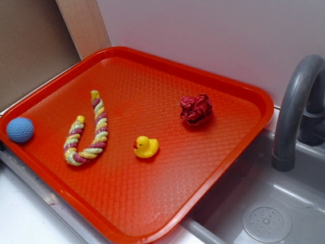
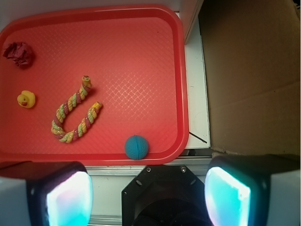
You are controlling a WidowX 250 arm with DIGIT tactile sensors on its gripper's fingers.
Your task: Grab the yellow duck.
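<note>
The yellow duck (image 1: 146, 147) (image 2: 26, 99) is a tiny glossy toy with a red-orange beak, sitting upright near the middle of the red tray (image 1: 127, 213) (image 2: 141, 47). In the wrist view my gripper (image 2: 148, 197) hangs high above the tray's edge, far from the duck, open wide with nothing between its glowing pads (image 2: 69, 200). The gripper does not show in the exterior view.
On the tray also lie a braided yellow-pink-green rope toy (image 1: 87, 132) (image 2: 75, 110), a blue ball (image 1: 20, 129) (image 2: 137, 147) at its rim and a crumpled red wad (image 1: 196, 109) (image 2: 19, 53). A grey sink with a faucet (image 1: 294, 112) adjoins the tray; cardboard (image 2: 254, 70) stands beside it.
</note>
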